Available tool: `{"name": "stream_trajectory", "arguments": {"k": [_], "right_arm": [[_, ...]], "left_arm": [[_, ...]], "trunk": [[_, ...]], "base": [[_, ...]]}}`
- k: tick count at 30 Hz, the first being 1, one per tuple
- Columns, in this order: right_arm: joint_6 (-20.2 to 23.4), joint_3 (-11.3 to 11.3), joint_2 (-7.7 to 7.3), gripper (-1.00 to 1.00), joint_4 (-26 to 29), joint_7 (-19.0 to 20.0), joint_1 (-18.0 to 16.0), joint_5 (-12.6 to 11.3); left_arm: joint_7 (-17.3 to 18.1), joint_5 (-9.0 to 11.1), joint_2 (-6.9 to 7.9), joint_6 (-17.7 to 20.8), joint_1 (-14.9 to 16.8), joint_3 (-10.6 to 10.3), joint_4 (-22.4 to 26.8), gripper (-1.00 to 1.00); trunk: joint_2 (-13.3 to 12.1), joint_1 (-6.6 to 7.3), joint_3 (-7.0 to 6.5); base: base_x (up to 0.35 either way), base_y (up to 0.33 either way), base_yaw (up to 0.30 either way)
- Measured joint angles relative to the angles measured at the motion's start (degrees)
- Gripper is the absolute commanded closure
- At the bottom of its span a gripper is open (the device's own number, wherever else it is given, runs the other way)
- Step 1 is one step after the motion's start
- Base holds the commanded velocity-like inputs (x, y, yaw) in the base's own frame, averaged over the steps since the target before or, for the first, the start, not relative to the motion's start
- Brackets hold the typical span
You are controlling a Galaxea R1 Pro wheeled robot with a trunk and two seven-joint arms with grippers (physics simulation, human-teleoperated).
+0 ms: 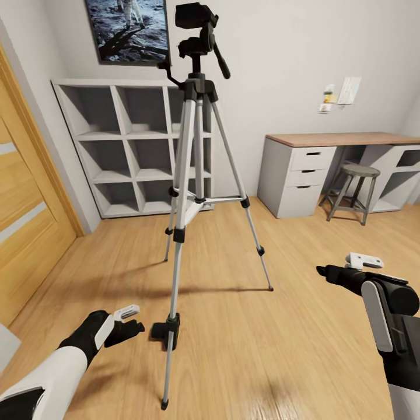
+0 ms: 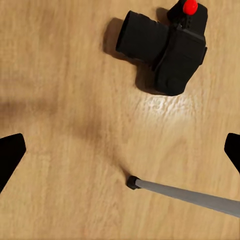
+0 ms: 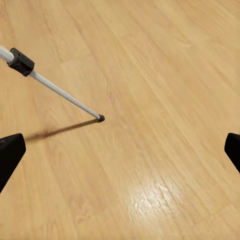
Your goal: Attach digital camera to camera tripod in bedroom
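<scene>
The camera (image 2: pixel 165 50) is lying on the floor (image 1: pixel 303 326) beside the tripod (image 1: pixel 189 192), just ahead of the left gripper (image 1: pixel 125 324), which is spread open and empty. The right gripper (image 1: pixel 347 268) is open too. Pickup is judged next: a lowering over the body.

No text, label, brand, number or sign can be read anywhere in these views. The small papers (image 1: pixel 341 93) pinned to the far wall above the table (image 1: pixel 344 139) are too small and blurred to make out any writing. The picture (image 1: pixel 128 29) on the far wall at the left shows an image only, with no caption visible. The camera (image 2: pixel 167 50) lying on the floor bears a plain red button (image 2: pixel 190 6) and no lettering that shows.
</scene>
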State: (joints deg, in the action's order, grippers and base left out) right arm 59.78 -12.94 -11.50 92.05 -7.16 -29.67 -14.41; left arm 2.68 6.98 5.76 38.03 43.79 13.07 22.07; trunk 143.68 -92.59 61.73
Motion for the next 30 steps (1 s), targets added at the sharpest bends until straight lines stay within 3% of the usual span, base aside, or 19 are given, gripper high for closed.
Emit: {"name": "stream_trajectory", "arguments": {"k": [8,19,30], "right_arm": [[0.0,0.0,0.0,-1.0,0.0,0.0,0.0,0.0],[0.0,0.1,0.0,-1.0,0.0,0.0,0.0,0.0],[0.0,0.1,0.0,-1.0,0.0,0.0,0.0,0.0]], "left_arm": [[0.0,0.1,0.36,-0.5,-0.3,-0.1,0.0,-1.0],[0.0,0.1,0.41,-0.6,-0.3,0.0,0.0,-1.0],[0.0,0.1,0.41,-0.8,-0.4,-0.1,0.0,-1.0]], "trunk": [[0.0,0.0,0.0],[0.0,0.0,0.0],[0.0,0.0,0.0]], "base": [[0.0,0.197,-0.005],[0.0,0.04,-0.145],[0.0,0.113,-0.025]]}}
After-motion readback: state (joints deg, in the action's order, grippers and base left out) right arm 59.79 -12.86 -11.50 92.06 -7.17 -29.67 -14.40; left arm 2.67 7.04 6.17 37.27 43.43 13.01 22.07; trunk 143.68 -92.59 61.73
